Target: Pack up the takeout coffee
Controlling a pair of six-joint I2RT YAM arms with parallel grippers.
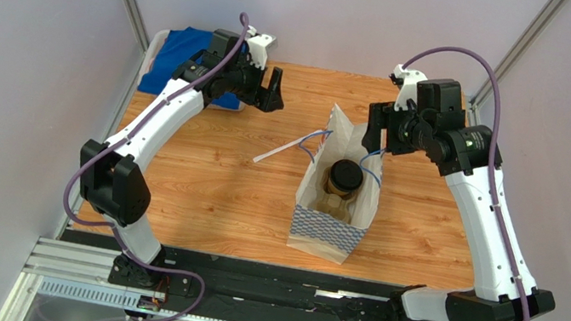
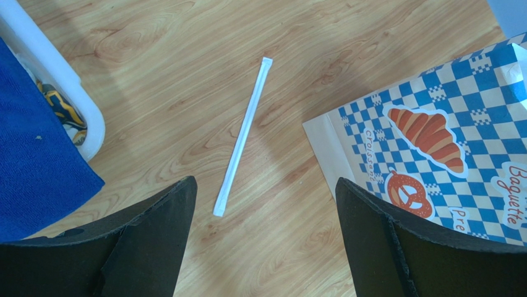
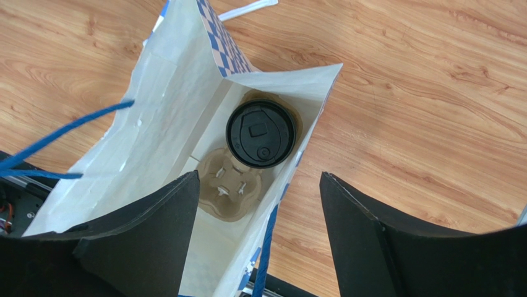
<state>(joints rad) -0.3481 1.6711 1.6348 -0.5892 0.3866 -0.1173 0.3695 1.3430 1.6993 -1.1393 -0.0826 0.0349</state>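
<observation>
The takeout coffee (image 1: 344,178), a tan cup with a round black lid (image 3: 260,134), stands inside the open blue-checked paper bag (image 1: 326,234) in a brown pulp cup carrier (image 3: 230,189). My right gripper (image 1: 377,135) is open and empty, above the bag's far right rim; its view (image 3: 258,198) looks down into the bag. My left gripper (image 1: 270,92) is open and empty at the far left, above bare table (image 2: 265,204), left of the bag (image 2: 445,148). A thin white wrapped straw (image 2: 242,135) lies on the wood, also seen from above (image 1: 280,150).
A white bin with a blue cloth (image 1: 176,57) sits at the far left corner; it also shows in the left wrist view (image 2: 31,161). The bag's blue rope handles (image 3: 68,127) stick out from its rim. Grey walls close in both sides.
</observation>
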